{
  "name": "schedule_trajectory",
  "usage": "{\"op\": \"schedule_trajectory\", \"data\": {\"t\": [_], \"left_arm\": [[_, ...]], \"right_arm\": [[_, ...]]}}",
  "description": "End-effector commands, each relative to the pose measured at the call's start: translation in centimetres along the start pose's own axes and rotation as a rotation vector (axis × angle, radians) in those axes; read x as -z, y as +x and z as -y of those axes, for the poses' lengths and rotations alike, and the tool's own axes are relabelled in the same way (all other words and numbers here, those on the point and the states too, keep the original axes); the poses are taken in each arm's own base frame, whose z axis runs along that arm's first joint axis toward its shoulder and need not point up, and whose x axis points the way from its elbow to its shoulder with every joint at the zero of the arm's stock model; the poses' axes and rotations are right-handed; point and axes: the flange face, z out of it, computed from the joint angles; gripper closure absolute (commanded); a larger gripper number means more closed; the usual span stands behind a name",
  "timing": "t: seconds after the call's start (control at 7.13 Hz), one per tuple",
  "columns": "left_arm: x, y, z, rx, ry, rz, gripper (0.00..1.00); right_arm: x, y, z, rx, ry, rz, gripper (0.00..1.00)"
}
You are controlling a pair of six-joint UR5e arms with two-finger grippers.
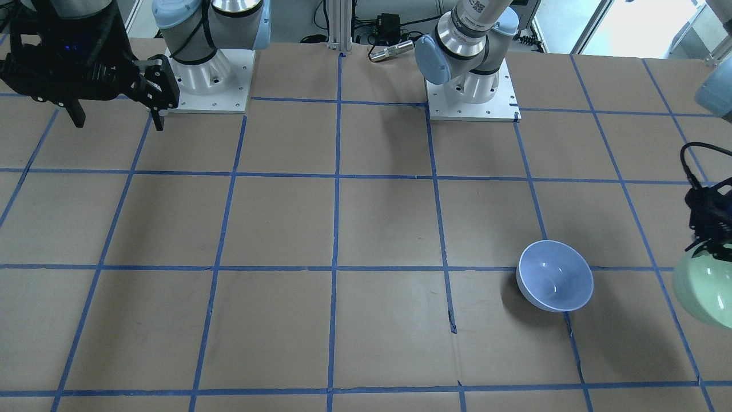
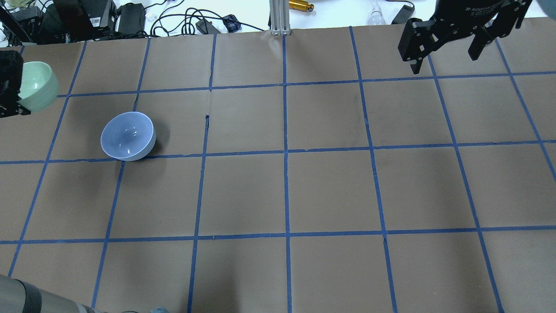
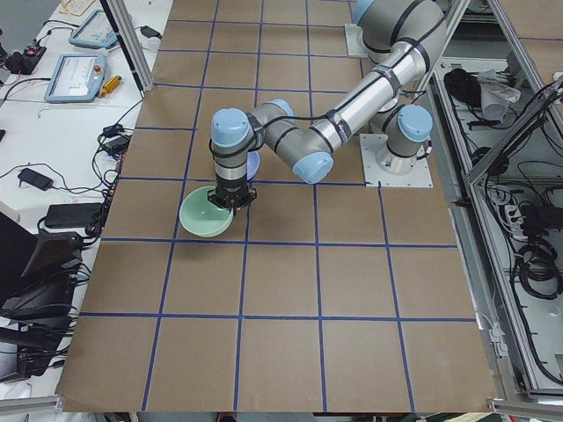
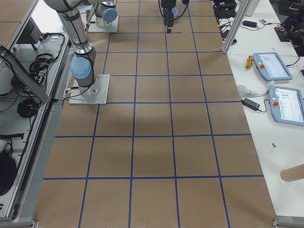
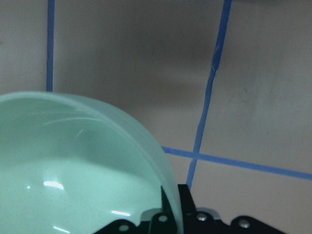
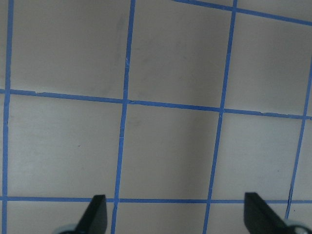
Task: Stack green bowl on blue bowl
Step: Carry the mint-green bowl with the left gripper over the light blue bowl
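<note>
The green bowl [image 2: 41, 89] hangs tilted above the table at its far left, gripped by the rim in my left gripper [image 2: 12, 98]. It also shows in the front view [image 1: 704, 290], the left side view [image 3: 205, 215] and the left wrist view [image 5: 73, 170]. The blue bowl [image 2: 128, 135] stands upright and empty on the table, a little right of and nearer than the green bowl; it also shows in the front view [image 1: 555, 276]. My right gripper [image 2: 445, 50] is open and empty, high over the far right of the table, and shows in its wrist view [image 6: 176, 217].
The brown table [image 2: 286, 191] is marked with a blue tape grid. Cables and boxes [image 2: 130, 17] lie beyond its far edge. The two arm bases [image 1: 209, 80] stand at the robot's side. Tablets [image 4: 280, 85] lie on a side bench.
</note>
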Motion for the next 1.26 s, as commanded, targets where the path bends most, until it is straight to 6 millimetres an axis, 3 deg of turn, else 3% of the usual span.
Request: {"op": "schedule_trajectory", "data": {"t": [0.0,0.28,0.7,1.12], "left_arm": [[-0.3,0.5,10.6,0.067,-0.009,-0.021,1.00],[-1.2,2.4,16.6,0.094,-0.003,-0.050,1.00],[-3.5,6.0,17.3,0.099,-0.001,-0.109,1.00],[-3.7,6.6,17.0,0.100,-0.031,-0.117,1.00]], "right_arm": [[0.0,0.0,0.0,0.000,0.000,0.000,0.00],[0.0,0.0,0.0,0.000,0.000,0.000,0.00],[0.0,0.0,0.0,0.000,0.000,0.000,0.00],[0.0,0.0,0.0,0.000,0.000,0.000,0.00]]}}
